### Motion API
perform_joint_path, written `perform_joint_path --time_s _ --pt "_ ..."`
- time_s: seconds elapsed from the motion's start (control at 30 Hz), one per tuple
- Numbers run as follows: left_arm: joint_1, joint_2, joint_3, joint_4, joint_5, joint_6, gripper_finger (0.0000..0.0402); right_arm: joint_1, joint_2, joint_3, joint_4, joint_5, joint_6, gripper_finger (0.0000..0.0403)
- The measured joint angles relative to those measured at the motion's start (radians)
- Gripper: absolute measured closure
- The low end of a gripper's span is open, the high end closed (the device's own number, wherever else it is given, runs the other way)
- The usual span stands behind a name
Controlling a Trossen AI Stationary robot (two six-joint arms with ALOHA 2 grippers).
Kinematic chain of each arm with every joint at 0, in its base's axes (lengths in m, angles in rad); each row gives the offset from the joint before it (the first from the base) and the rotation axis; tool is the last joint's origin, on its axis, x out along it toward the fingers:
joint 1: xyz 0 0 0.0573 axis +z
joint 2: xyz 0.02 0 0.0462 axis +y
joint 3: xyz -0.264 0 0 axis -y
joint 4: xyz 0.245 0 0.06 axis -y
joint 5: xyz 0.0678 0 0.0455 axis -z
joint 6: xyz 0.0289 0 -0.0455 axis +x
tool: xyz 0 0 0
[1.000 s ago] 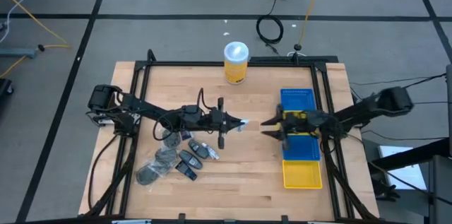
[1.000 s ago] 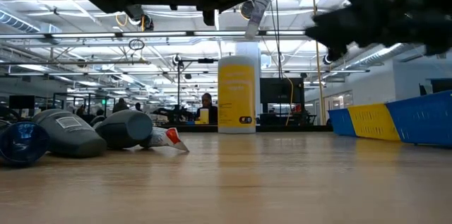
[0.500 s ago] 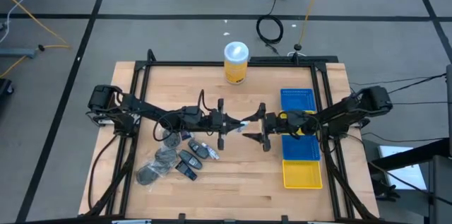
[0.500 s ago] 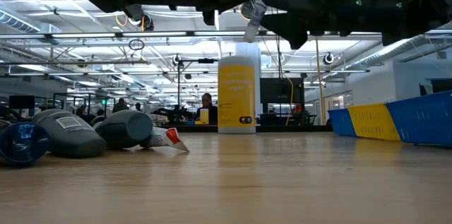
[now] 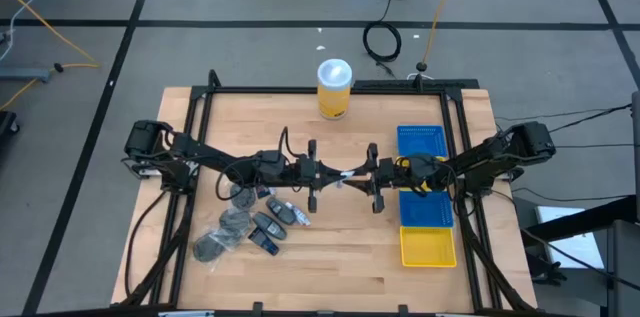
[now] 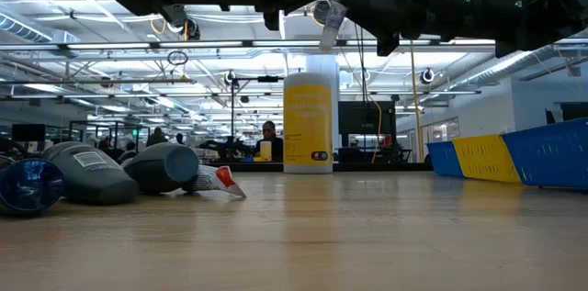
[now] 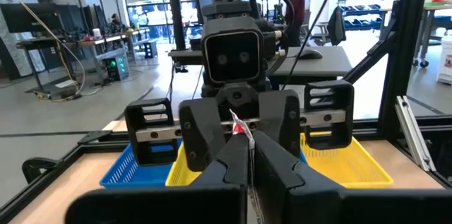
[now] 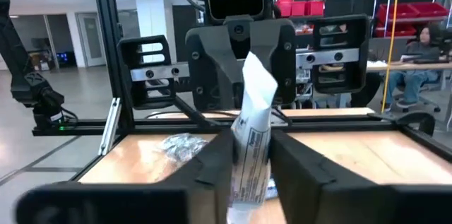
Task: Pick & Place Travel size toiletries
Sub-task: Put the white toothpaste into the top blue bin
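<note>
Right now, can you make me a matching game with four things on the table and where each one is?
Things:
1. tall yellow canister with white lid
2. small white tube
3. blue and yellow plastic bin
4. pile of dark grey toiletries

Places:
A. between the left claw and right claw, above the table
B. table's far edge
C. under the right arm
D. under the left arm

Pairs: 1-B, 2-A, 3-C, 4-D

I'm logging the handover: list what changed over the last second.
The right pincer moved further left over the table and is closing around the white tube held up by the left pincer. The left arm, the toiletry pile and the yellow canister stayed put.
</note>
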Motion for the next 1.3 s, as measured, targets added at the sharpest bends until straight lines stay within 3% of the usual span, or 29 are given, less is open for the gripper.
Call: perform_joint_path --time_s 0.17,0.33,0.47,0.63,0.73,0.9,1.0,1.17,1.3 --pt "0.0 -0.001 0.0 0.001 -0.003 0.0 0.0397 0.0 0.0 0.0 -0.004 0.0 -0.013 0.0389" --pt "0.0 -0.001 0.0 -0.001 0.004 0.021 0.0367 0.0 0.0 0.0 -0.013 -0.001 -0.027 0.0389" --pt "-0.008 -0.02 0.0 -0.034 0.016 0.045 0.0315 0.0 -0.043 0.0 -0.128 0.001 -0.018 0.0395" --pt "-0.018 -0.116 0.0 -0.166 0.004 0.039 0.0232 0.001 -0.217 0.002 -0.476 0.077 -0.002 0.0399" --pt "-0.026 -0.183 0.0 -0.309 -0.032 0.017 0.0195 0.012 -0.365 0.02 -0.804 0.2 0.033 0.0399" --pt "-0.042 -0.235 0.0 -0.584 -0.108 -0.051 0.0169 0.0 -0.547 0.093 -1.377 0.446 0.112 0.0399" --pt "-0.053 -0.224 0.0 -0.664 -0.141 -0.097 0.0168 -0.067 -0.59 0.137 -1.623 0.52 0.136 0.0398" --pt "-0.074 -0.164 -0.013 -0.69 -0.142 -0.163 0.0167 -0.25 -0.564 0.172 -1.775 0.518 0.057 0.0398" --pt "-0.101 -0.104 -0.015 -0.669 -0.142 -0.181 0.0167 -0.383 -0.497 0.174 -1.781 0.424 -0.081 0.0397"
